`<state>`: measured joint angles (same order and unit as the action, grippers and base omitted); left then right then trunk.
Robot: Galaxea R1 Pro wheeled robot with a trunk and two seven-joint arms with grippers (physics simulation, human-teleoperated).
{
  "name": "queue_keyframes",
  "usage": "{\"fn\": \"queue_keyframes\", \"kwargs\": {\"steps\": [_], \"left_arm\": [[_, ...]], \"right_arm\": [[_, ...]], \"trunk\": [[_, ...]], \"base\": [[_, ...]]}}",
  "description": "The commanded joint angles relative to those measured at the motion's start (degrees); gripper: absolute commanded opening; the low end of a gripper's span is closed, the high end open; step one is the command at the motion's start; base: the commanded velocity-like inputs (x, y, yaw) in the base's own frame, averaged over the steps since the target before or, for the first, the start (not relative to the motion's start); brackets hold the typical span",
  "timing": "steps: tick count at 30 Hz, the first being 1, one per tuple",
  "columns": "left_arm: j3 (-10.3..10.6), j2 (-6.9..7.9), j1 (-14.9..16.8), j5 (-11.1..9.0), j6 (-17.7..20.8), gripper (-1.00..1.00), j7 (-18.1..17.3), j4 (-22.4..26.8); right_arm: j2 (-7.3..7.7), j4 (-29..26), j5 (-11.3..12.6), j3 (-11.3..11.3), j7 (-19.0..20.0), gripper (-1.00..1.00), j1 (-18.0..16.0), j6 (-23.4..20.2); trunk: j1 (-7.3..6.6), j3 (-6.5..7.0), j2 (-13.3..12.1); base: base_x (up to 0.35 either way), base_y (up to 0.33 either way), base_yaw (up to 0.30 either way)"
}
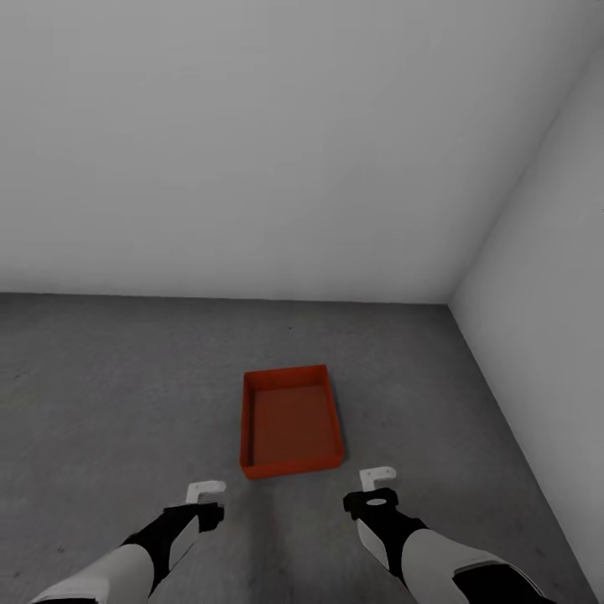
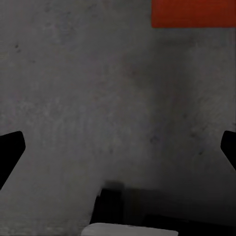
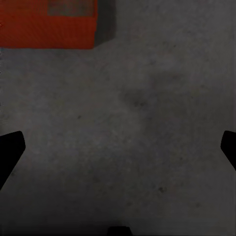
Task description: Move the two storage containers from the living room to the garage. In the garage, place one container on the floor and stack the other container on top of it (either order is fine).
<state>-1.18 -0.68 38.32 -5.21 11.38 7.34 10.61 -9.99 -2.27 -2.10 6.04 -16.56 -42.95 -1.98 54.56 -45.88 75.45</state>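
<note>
One red-orange container (image 1: 291, 421) lies on the grey concrete floor (image 1: 101, 394), near the corner where two pale walls (image 1: 252, 143) meet. The left gripper (image 1: 206, 492) and right gripper (image 1: 377, 478) hang near it, apart, both jaws wide open and empty.

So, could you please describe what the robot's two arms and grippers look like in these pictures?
Both arms have glossy white forearm shells and black wrist sections. The left gripper and right gripper have black fingers, with small pale grey, angular brackets on the wrists. In each wrist view the fingertips appear as plain black wedges at the picture's edges. No cables or markings are visible.
</note>
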Motion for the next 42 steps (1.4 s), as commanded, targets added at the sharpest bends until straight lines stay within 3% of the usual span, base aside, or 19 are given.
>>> {"fn": "queue_keyframes", "kwargs": {"steps": [1, 7, 11, 17, 24, 42], "left_arm": [[-0.1, 0.0, 0.0, -0.6, 0.3, 1.0, 0.2, -0.7], [-0.2, 0.94, 0.0, -0.8, 0.2, 1.0, 0.2, -7.0], [-0.3, 2.69, -0.2, -1.3, 0.1, 1.0, -0.1, -9.6], [-0.4, 4.4, -0.7, -4.0, -0.1, 1.0, -0.3, -10.4], [-0.4, 5.1, -1.3, -6.0, -0.2, 1.0, -0.3, -10.5], [-0.4, 6.09, -2.3, -7.0, -0.4, 1.0, -0.3, -10.5]], "right_arm": [[-0.01, 0.0, -0.2, 0.4, -0.2, 1.0, 0.0, -0.3], [-0.01, 1.0, -0.3, 0.4, -0.1, 1.0, 0.0, -0.8], [-0.01, 2.7, -0.4, 0.4, -0.1, 1.0, 0.1, -0.9], [-0.01, 3.4, -0.4, 0.5, 0.0, 1.0, 0.9, -0.9], [-0.01, 3.5, -0.4, 0.5, 0.1, 1.0, 1.1, -1.0], [-0.01, 3.5, -0.4, 0.5, 0.1, 1.0, 1.1, -1.0]], "trunk": [[-0.23, 0.15, -0.4], [-1.55, 1.23, -2.8], [-2.42, 1.95, -4.4], [-3.74, 3.02, -6.8], [-5.28, 4.28, -9.6], [-9.23, 7.51, -16.8]], "base": [[0.0, 0.0, 0.0], [0.0, 0.0, 0.0], [0.0, 0.0, 0.0], [0.0, 0.0, 0.0], [0.0, 0.0, 0.0], [0.0, 0.0, 0.0]]}}
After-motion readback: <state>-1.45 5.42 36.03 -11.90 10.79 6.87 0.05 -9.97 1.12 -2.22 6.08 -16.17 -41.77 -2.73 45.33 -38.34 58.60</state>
